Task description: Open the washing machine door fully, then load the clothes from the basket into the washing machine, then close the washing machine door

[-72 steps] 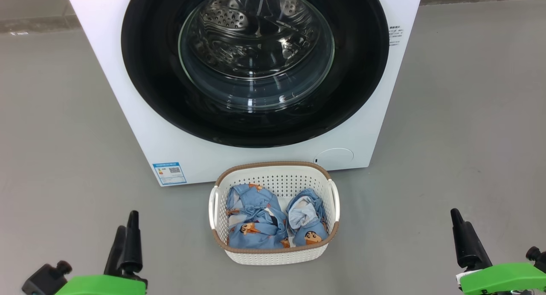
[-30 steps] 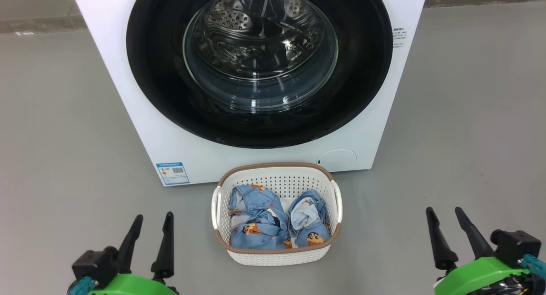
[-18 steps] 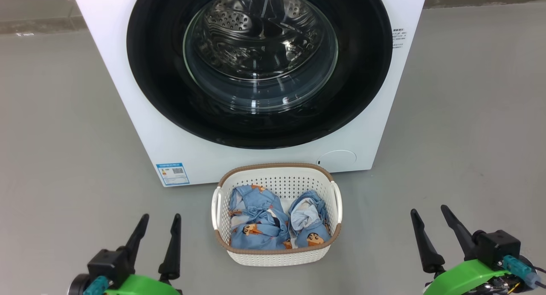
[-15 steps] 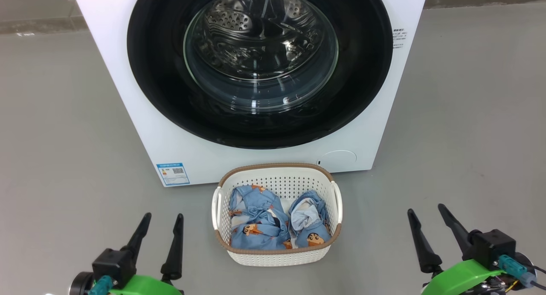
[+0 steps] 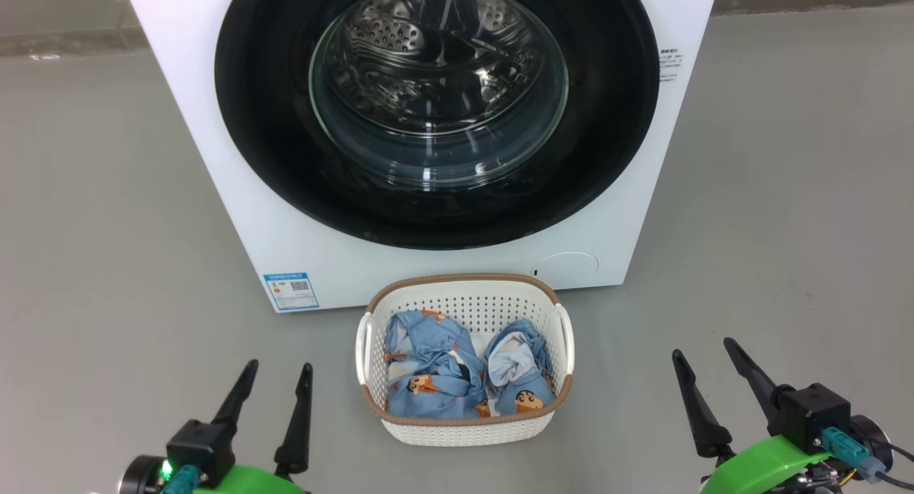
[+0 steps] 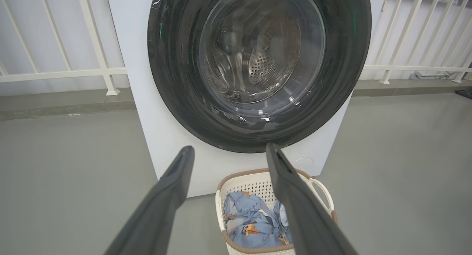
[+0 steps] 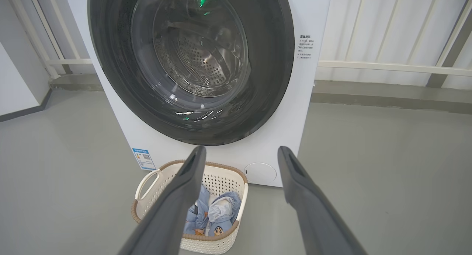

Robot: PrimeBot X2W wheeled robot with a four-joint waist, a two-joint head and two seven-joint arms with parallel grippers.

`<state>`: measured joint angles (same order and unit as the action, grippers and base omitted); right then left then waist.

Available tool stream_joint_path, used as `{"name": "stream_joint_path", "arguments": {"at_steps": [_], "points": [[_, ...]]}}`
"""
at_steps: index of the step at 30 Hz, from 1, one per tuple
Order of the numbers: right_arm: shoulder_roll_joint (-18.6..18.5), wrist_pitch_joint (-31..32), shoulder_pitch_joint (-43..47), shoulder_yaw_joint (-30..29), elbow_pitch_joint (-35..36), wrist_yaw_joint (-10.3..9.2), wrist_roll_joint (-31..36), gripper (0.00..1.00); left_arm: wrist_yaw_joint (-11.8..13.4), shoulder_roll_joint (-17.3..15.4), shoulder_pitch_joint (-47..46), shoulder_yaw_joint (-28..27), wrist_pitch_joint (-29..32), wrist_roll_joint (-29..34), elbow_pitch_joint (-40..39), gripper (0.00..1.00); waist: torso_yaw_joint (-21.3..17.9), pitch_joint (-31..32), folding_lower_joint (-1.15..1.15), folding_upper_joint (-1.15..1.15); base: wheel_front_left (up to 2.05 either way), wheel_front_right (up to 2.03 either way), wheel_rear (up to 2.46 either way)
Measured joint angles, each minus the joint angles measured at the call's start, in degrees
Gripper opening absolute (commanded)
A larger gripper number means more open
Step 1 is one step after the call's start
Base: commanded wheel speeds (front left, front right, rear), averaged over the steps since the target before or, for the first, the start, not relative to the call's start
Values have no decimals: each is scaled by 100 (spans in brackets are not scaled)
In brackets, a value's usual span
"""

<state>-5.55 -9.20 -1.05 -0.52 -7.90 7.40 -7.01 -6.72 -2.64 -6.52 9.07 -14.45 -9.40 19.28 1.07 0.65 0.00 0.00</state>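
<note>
two light-blue cartoon-print clothes (image 5: 457, 383) lie in the basket (image 5: 464, 431) on the grey floor (image 5: 107, 230), just in front of the washing machine (image 5: 260, 226), whose door (image 5: 264, 123) sits closed. left gripper (image 5: 279, 365) and right gripper (image 5: 702, 347) flank the basket, both splayed wide, empty.

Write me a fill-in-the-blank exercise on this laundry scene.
1. The round black-rimmed glass door of the white boxy washing machine is ____.
2. The cream perforated plastic basket stands on the grey floor in ____ of that machine.
3. The light-blue printed fabric clothes lie inside the ____.
4. The left hand and right hand are both open and hold ____.
Missing words: shut; front; basket; nothing.
</note>
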Motion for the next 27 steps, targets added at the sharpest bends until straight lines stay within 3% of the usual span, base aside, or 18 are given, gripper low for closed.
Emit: {"name": "stream_joint_path", "arguments": {"at_steps": [19, 27], "points": [[-29, -101, 2, 15, 19, 0, -64, 100, 115, 7, -20, -11, 0, -26, 154, 100, 31, 13, 0, 0, 0, 0, -1], [-42, -125, 2, 19, 18, 0, -73, 100, 151, 2, -78, -1, 0, 63, 172, 100, 35, -4, 0, 0, 41, 41, -82]]}}
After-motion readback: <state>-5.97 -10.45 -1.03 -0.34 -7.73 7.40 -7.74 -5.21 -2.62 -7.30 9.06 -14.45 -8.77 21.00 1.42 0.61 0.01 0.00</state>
